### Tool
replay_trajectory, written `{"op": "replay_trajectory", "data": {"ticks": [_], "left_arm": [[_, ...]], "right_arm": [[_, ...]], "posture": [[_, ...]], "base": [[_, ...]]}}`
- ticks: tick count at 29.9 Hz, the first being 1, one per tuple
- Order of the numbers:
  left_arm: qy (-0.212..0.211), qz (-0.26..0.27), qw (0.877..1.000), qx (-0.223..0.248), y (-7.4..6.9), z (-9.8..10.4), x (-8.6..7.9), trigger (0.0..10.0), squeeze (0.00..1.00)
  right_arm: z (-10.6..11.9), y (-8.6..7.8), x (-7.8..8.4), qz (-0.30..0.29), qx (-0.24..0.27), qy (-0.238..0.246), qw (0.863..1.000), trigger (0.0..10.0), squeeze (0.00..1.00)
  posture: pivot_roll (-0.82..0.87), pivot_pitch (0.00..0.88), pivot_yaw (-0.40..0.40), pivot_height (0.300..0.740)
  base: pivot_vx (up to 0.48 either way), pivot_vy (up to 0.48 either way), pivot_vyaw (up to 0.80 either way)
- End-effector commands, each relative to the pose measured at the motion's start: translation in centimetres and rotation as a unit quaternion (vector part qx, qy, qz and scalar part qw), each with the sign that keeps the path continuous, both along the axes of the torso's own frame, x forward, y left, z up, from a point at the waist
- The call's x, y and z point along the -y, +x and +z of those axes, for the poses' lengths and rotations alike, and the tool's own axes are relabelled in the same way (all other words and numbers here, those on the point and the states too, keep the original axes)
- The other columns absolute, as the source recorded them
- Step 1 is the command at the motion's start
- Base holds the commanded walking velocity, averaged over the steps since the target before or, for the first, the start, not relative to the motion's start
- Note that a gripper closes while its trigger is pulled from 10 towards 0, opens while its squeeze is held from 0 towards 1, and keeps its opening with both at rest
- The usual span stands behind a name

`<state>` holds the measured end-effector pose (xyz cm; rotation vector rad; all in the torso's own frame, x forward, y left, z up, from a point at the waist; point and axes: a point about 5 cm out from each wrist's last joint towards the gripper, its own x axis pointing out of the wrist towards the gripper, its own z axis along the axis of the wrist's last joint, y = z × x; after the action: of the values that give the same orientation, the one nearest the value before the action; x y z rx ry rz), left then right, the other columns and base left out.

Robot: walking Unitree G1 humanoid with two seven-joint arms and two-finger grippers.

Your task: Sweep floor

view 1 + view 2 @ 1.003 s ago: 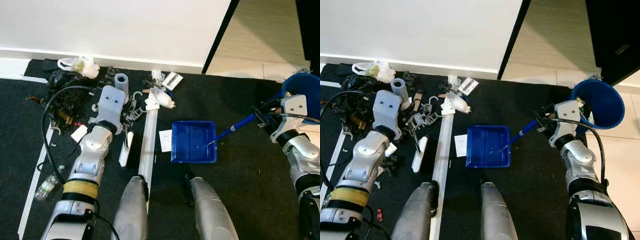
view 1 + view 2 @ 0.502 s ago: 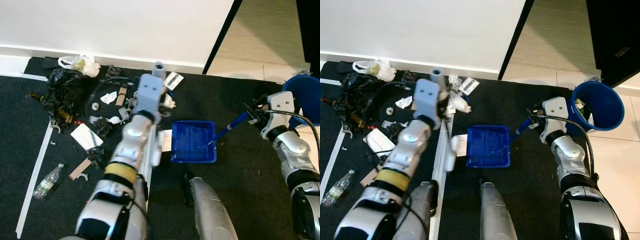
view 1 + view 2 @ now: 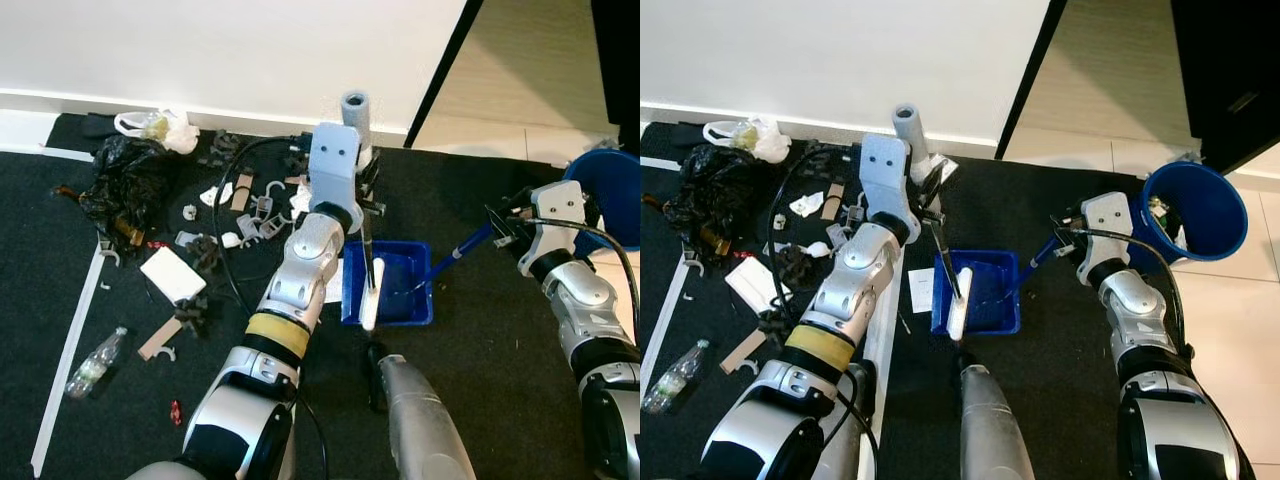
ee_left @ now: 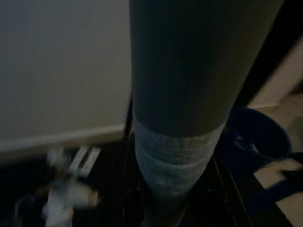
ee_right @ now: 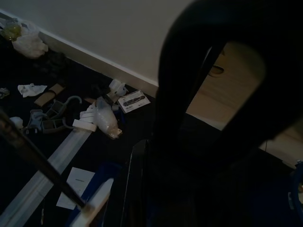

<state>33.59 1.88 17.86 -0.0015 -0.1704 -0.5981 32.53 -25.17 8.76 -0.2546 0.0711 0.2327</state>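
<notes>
**A:** Look at the left gripper (image 3: 923, 188). It's up near the wall, pinched round the broom handle (image 3: 906, 122), the grey top of it poking above the wrist.

**B:** And the broom head (image 3: 959, 303)?

**A:** White bar, lying across the front lip of the blue dustpan (image 3: 990, 290), with its thin black shaft running up to the claw. The pan sits flat on the dark carpet (image 3: 1060, 360), just ahead of the robot's legs.

**B:** Who's got the pan?

**A:** The right gripper (image 3: 1068, 243), out to the right, clamped on the dustpan handle (image 3: 1042, 258), that blue rod slanting up from the pan's right edge. Just beyond that wrist stands a blue bin (image 3: 1200, 208) on the pale tiles.

**B:** Much still on the floor?

**A:** Plenty. Hangers and scraps (image 3: 255, 210) left of the arm, a black bag (image 3: 125, 180) further left, a white plastic bag (image 3: 160, 127) by the skirting, a flat white box (image 3: 172, 274), a plastic bottle (image 3: 92, 368) near the white floor strip. A white slip of paper (image 3: 921, 290) touches the pan's left side.
</notes>
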Motion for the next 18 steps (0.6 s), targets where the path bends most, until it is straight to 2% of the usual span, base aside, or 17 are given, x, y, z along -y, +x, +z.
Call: {"op": "replay_trajectory", "data": {"ticks": [1,3,4,7,8,9,12,15,18], "left_arm": [[0.023,-0.041,0.998,0.037,-0.6,1.3,0.9,10.0,0.00],[0.054,-0.018,0.998,0.037,-0.4,0.8,-2.2,10.0,0.00],[0.054,-0.018,0.998,0.037,-0.4,0.8,-2.2,10.0,0.00],[0.070,0.057,0.996,0.028,0.5,0.3,-7.5,10.0,0.00],[0.070,0.057,0.996,0.028,0.5,0.3,-7.5,10.0,0.00],[0.075,0.074,0.994,0.025,0.7,0.2,-8.7,10.0,0.00],[0.075,0.074,0.994,0.025,0.7,0.2,-8.7,10.0,0.00],[0.095,0.106,0.990,0.012,0.7,-0.6,-11.4,10.0,0.00],[0.100,0.111,0.989,0.006,0.4,-0.9,-12.0,10.0,0.00]], "right_arm": [[-3.7,-2.3,0.7,-0.001,-0.097,-0.039,0.994,0.0,0.00],[-3.0,-2.2,1.8,-0.011,-0.091,-0.049,0.995,0.0,0.00],[-3.0,-2.2,1.8,-0.011,-0.091,-0.049,0.995,0.0,0.00],[-1.7,-2.3,4.4,-0.045,-0.087,-0.066,0.993,0.0,0.00],[-1.7,-2.3,4.4,-0.045,-0.087,-0.066,0.993,0.0,0.00],[-1.4,-2.3,5.0,-0.053,-0.087,-0.071,0.992,0.0,0.00],[-1.4,-2.3,5.0,-0.053,-0.087,-0.071,0.992,0.0,0.00],[-0.9,-2.7,6.3,-0.065,-0.090,-0.085,0.990,0.0,0.00],[-0.9,-2.8,6.5,-0.066,-0.091,-0.087,0.990,0.0,0.00]], "posture": [[0.12,0.328,-0.046,0.740],[0.13,0.329,-0.049,0.740],[0.13,0.329,-0.049,0.740],[0.12,0.332,-0.052,0.740],[0.12,0.332,-0.052,0.740],[0.12,0.337,-0.054,0.740],[0.12,0.337,-0.054,0.740],[0.12,0.342,-0.056,0.740],[0.12,0.341,-0.054,0.740]], "base": [[0.000,0.000,0.00],[0.000,0.000,0.00],[0.000,0.000,0.00],[0.000,0.000,0.00],[0.000,0.000,0.00],[0.000,0.000,0.00],[0.000,0.000,0.00],[0.000,0.000,0.00],[0.000,0.000,0.00]]}}
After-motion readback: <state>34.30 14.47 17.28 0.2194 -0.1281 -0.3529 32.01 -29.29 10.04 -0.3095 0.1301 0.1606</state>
